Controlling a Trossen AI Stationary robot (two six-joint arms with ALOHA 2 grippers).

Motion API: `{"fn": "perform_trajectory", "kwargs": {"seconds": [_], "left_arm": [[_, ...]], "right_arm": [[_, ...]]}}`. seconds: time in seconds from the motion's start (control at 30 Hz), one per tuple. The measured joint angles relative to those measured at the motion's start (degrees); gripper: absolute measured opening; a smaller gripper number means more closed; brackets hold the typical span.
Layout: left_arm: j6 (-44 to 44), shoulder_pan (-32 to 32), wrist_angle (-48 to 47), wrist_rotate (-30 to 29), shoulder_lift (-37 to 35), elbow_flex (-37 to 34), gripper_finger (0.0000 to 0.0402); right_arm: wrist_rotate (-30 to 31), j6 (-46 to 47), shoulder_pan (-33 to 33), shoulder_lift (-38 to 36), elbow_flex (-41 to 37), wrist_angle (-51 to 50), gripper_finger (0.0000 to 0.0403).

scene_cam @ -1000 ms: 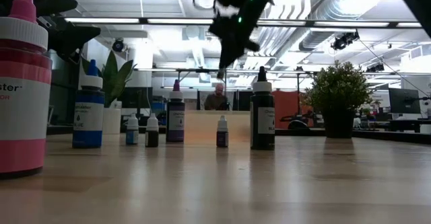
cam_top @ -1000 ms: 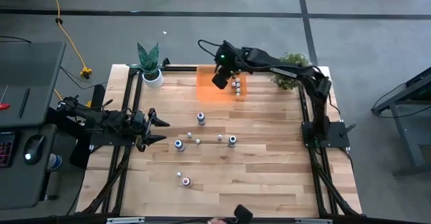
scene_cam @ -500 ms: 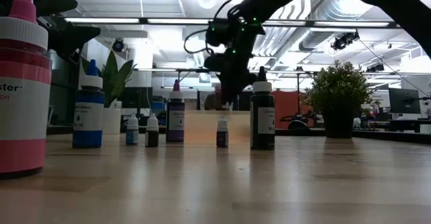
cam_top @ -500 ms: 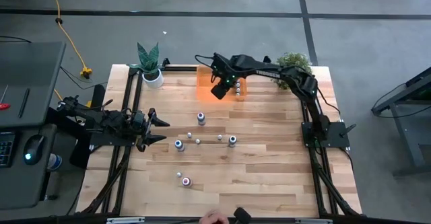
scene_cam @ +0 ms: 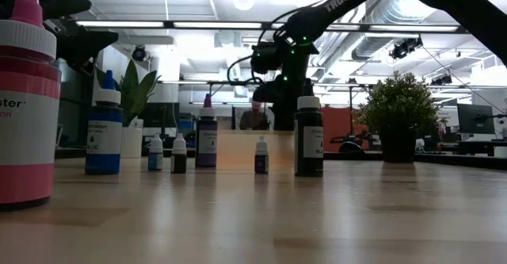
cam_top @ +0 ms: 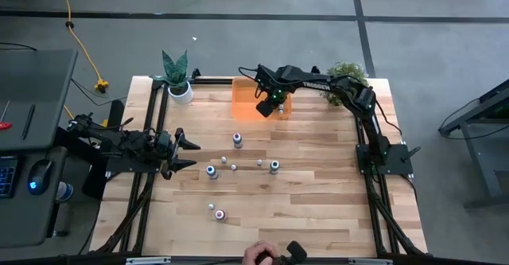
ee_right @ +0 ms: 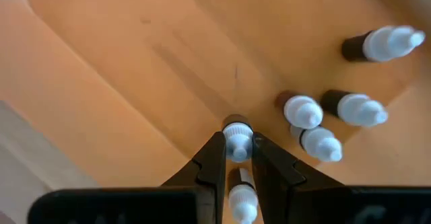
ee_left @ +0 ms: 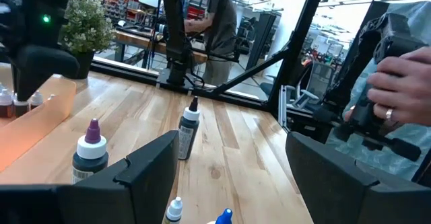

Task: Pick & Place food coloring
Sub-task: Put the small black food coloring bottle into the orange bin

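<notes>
R gripper point(ee_right: 237, 158) is clamping a small dropper bottle point(ee_right: 236, 138) upright, cap up, over orange bin point(ee_right: 135, 62); L gripper point(cam_top: 189, 152) is sitting open at surface point(cam_top: 318, 201) edge.

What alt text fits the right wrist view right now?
The right tool is shut on a small white-capped bottle, held over the orange bin. Five more small bottles lie on the bin floor nearby.
</notes>
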Motion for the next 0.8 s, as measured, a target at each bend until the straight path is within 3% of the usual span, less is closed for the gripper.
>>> {"fn": "perform_trajectory", "kwargs": {"seconds": [0.8], "left_arm": [[0.0, 0.0, 0.0, 0.0, 0.0, 0.0, 0.0271]], "right_arm": [[-0.5, -0.3, -1.4, -0.1, -1.6, 0.2, 0.006]]}}
